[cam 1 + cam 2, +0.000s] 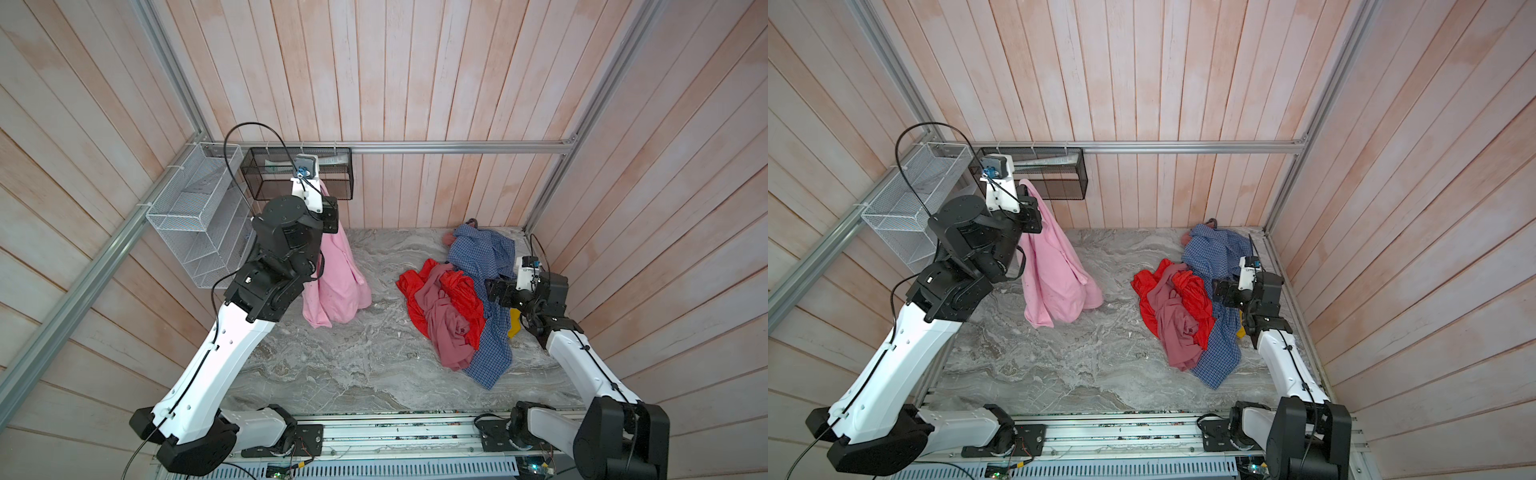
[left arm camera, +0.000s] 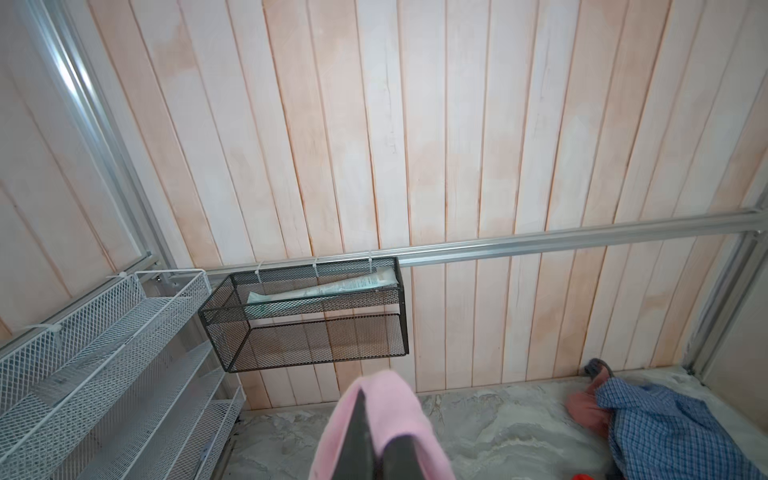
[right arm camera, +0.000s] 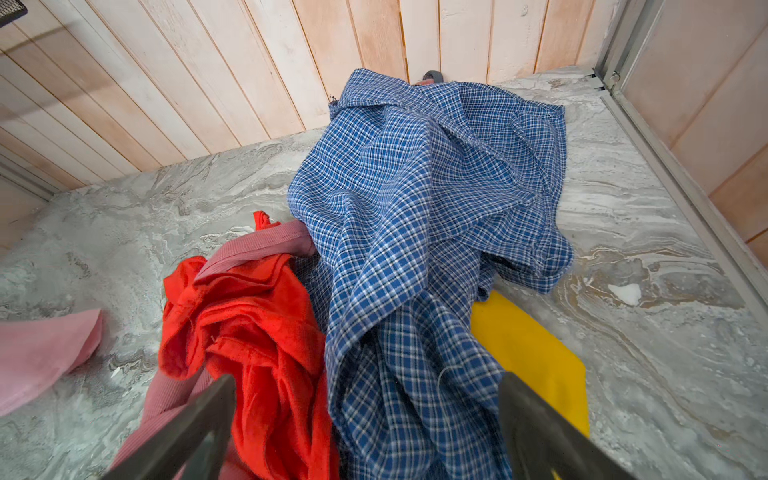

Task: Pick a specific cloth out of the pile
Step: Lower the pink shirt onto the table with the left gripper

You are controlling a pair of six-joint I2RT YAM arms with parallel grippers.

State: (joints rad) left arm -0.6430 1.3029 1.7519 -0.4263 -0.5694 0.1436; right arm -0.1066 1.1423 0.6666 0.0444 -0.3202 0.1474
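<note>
The cloth [image 1: 336, 274], light pink, hangs from my left gripper [image 1: 324, 193], which is shut on its top edge high over the left of the marble table [image 1: 332, 365]; its lower folds rest on the table. In the left wrist view pink fabric [image 2: 395, 407] drapes over the closed fingers [image 2: 357, 432]. The pile [image 1: 457, 307] lies at the right: red garment [image 1: 415, 286], mauve-pink garment [image 1: 449, 328], blue checked shirt [image 1: 482, 249], a bit of yellow [image 1: 514, 322]. My right gripper [image 3: 365, 380] stands open just above the pile, holding nothing.
A white wire basket [image 1: 195, 216] and a black mesh basket [image 1: 266, 183] hang from the aluminium rail [image 1: 457, 147] at the back left, close behind the left gripper. Plank walls enclose the table on three sides.
</note>
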